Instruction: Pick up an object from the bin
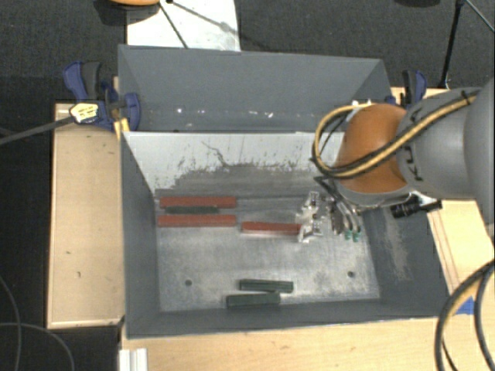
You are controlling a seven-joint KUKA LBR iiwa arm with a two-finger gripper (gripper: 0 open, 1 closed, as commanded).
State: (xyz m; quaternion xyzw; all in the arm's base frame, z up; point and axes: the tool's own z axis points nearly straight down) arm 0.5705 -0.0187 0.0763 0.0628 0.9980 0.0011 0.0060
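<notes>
item: short red-brown bar (267,227), laid mid-floor in the grey metal bin (247,91), long axis left to right. claw (315,224) is found at its right end, the bar running leftward from it. claw state cannot be told.

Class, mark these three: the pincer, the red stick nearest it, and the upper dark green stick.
pincer (308,225): camera view, its tip end.
red stick (268,227): camera view, its middle.
green stick (265,286): camera view, its middle.
</notes>
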